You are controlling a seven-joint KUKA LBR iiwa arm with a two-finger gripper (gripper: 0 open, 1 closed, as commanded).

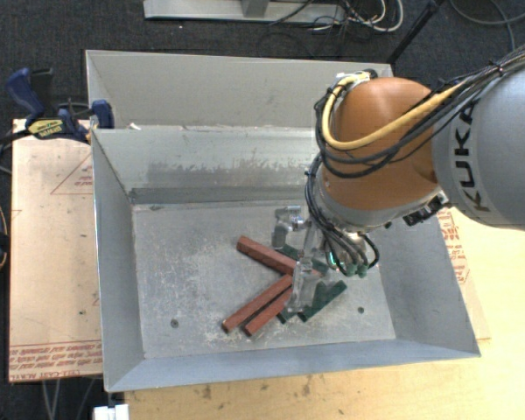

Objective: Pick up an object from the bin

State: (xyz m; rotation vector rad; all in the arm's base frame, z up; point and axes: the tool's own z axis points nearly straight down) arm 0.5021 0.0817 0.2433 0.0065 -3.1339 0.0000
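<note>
A: What does the arm (494, 138) stand over?
B: Its orange cover (376, 138) hangs above the right half of the grey bin (114, 261). The jaws reach down to the bin's floor a little right of the middle. They are at the upper ends of 2 brown-red bars (255, 311), which lie side by side and slant down to the left.
A: Are the jaws apart or together?
B: That cannot be told from this angle.
A: What else lies near?
B: A 3rd brown-red bar (261, 251) slants the other way, with its right end at the jaws. A dark green piece (328, 294) lies just beside them on the right.
A: And the surface?
B: The bin floor (184, 269) is scuffed metal dusted with pale specks. Outside the bin, the room's floor (35, 16) is dark carpet, and cables (359, 3) are strewn beyond the far wall.
</note>
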